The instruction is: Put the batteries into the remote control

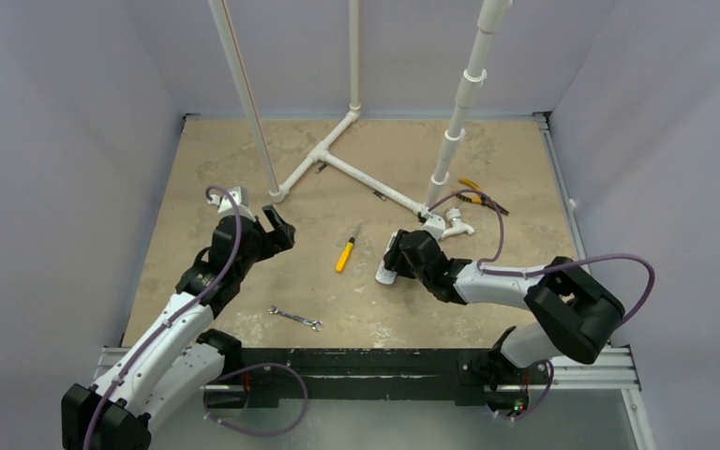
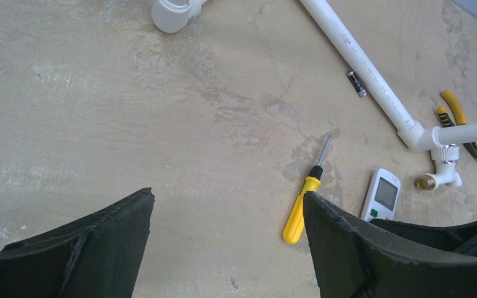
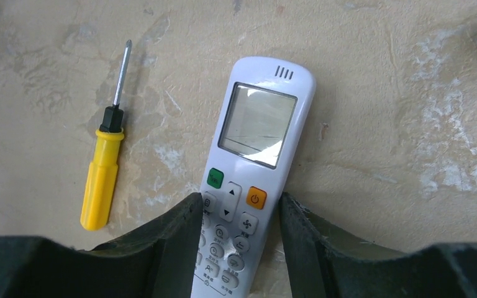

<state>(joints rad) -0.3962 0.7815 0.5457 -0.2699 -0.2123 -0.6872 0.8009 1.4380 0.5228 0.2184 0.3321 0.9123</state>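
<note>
The white remote control [image 3: 258, 133] lies face up on the table, display end away from me; it also shows in the top view [image 1: 385, 273] and the left wrist view [image 2: 382, 195]. My right gripper [image 3: 239, 205] is open, its fingers straddling the remote's button end, the left fingertip [image 3: 183, 223] overlapping its edge and a thin gap on the right. My left gripper [image 2: 227, 205] is open and empty, hovering over bare table left of the remote [image 1: 279, 228]. A small battery-like cylinder [image 2: 356, 83] lies beside the white pipe.
A yellow-handled screwdriver [image 1: 345, 253] lies just left of the remote. A wrench [image 1: 295, 318] lies near the front. White pipes [image 1: 352, 169] cross the back, with a brass-ended white tap [image 2: 438, 177] beside them. Yellow-handled pliers [image 1: 473, 192] lie at the back right.
</note>
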